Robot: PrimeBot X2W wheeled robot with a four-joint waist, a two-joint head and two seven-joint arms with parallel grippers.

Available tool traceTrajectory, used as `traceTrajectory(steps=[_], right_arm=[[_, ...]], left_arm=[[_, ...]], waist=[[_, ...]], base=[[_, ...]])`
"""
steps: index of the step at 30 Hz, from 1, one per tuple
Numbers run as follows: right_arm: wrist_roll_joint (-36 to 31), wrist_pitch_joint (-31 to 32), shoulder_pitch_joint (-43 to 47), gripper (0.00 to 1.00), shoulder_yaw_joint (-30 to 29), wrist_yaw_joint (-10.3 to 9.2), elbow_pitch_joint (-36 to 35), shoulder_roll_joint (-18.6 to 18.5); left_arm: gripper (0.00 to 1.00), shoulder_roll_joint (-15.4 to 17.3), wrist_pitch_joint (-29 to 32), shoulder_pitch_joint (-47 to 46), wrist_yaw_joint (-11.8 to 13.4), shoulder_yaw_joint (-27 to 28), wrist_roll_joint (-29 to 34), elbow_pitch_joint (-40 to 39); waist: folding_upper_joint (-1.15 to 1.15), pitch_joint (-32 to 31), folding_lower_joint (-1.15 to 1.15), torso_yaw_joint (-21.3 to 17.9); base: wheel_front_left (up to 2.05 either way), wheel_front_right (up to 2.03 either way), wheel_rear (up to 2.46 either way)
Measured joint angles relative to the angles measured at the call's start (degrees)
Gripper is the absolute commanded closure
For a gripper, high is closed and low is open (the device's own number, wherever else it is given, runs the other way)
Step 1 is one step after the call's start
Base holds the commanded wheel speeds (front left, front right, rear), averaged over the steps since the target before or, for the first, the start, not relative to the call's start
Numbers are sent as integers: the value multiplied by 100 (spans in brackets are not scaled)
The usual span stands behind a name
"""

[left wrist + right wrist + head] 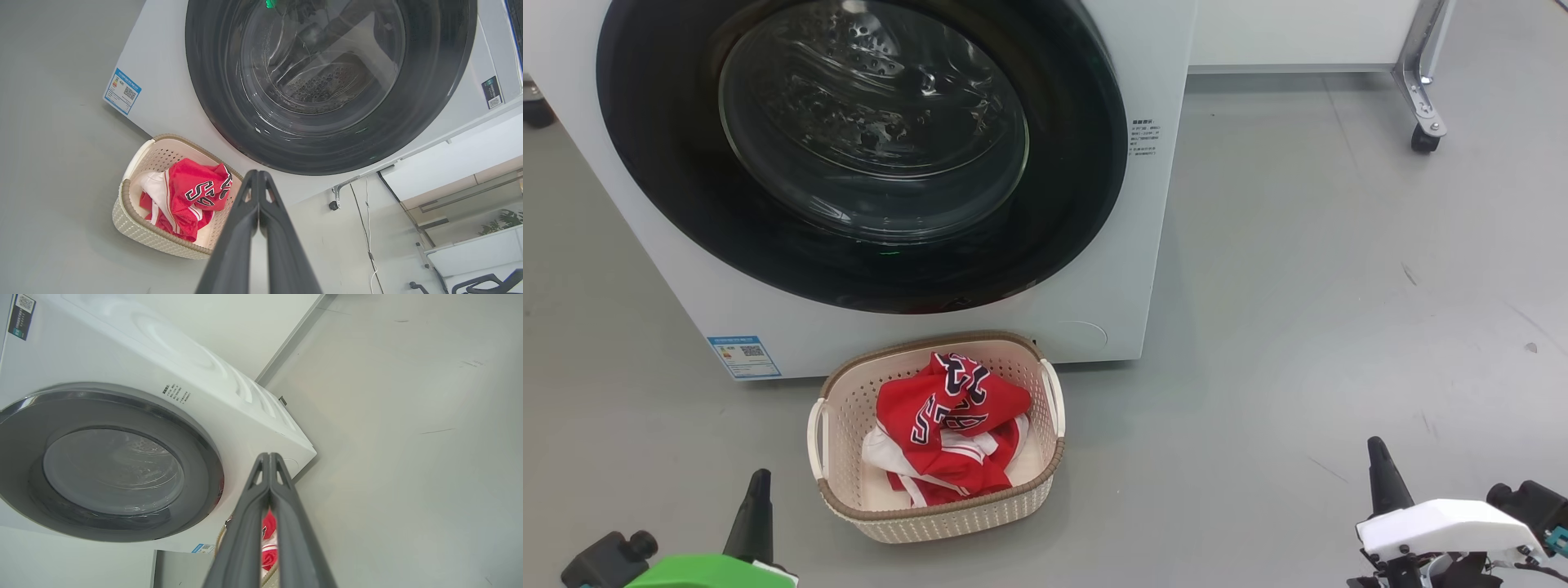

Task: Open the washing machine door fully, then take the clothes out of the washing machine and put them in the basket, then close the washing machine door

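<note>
The clothes (947, 425) lie in the basket (935, 523), just right of the closed, empty left fingers (754, 510); the right fingers (1386, 486), also closed, sit well apart.

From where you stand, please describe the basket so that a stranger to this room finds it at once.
Find the big white washing machine with its round black door shut. On the grey floor right in front of it, below the door, stands the basket. It alone is cream and perforated with a brown rim, and red clothes lie inside.
</note>
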Motion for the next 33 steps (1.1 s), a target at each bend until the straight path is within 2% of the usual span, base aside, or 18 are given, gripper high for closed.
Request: traceTrajectory(steps=[33], right_arm=[[2394, 515, -440, 100, -534, 249, 93, -141]], left_arm=[[100, 37, 389, -480, -213, 348, -2434, 326]], waist=[[0, 3, 0, 18]], base=[[0, 0, 0]])
